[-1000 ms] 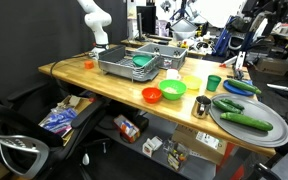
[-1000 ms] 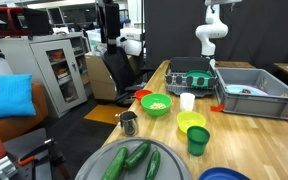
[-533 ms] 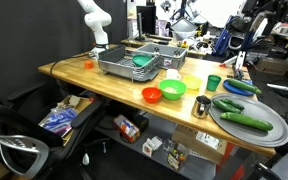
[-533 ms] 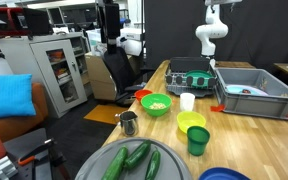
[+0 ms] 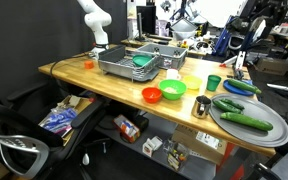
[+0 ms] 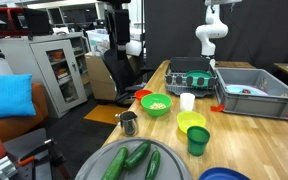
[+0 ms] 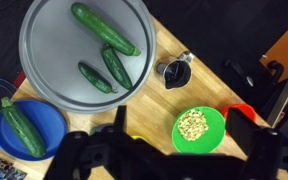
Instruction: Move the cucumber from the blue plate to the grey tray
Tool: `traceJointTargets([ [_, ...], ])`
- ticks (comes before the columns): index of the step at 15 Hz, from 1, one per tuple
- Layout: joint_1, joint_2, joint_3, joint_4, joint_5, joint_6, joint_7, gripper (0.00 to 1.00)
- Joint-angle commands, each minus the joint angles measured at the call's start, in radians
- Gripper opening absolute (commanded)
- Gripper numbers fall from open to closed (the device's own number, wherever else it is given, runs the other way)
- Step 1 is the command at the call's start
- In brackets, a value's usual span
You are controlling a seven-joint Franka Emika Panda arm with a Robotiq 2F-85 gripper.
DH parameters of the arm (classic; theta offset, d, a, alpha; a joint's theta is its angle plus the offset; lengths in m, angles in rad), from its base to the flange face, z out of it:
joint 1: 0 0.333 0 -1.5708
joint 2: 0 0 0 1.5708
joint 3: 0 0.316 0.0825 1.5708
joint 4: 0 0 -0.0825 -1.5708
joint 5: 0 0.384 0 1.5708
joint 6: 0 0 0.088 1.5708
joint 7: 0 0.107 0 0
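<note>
The table [image 7: 164,100] top is light wood, smooth, with a low sheen. The grey tray [image 7: 54,45] has an even matt surface; whether it is plastic or coated metal cannot be determined. The blue plate [image 7: 50,120] is smooth and faintly glossy. The cucumber [image 7: 22,127] on it has dark, slightly shiny skin. The small cup [image 7: 174,71] is bright bare metal. The green bowl [image 7: 212,140] looks like glossy plastic. The gripper [image 7: 169,150] body is matt black.

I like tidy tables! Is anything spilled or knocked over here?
Nothing stands out. In the wrist view, three cucumbers lie inside the grey tray, another cucumber rests on the blue plate, the metal cup stands upright, and the green bowl keeps its pale bits inside.
</note>
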Motion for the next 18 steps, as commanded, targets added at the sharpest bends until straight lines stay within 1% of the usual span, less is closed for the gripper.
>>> traceJointTargets([
  [1, -0.039, 0.061, -0.017, 0.017, -0.039, 0.051, 0.012, 1.0],
  [3, -0.061, 0.104, -0.043, 0.029, -0.054, 0.058, -0.003, 1.0],
  [5, -0.079, 0.149, -0.072, 0.052, -0.051, 0.037, -0.023, 1.0],
  [8, -0.114, 0.226, -0.106, 0.093, -0.089, 0.056, -0.004, 1.0],
  [9, -0.104, 0.179, -0.1, 0.054, -0.071, 0.055, -0.014, 1.0],
  [12, -0.115, 0.223, -0.11, 0.086, -0.076, 0.056, -0.013, 1.0],
  [18, -0.112, 0.223, -0.106, 0.089, -0.077, 0.056, -0.01, 1.0],
])
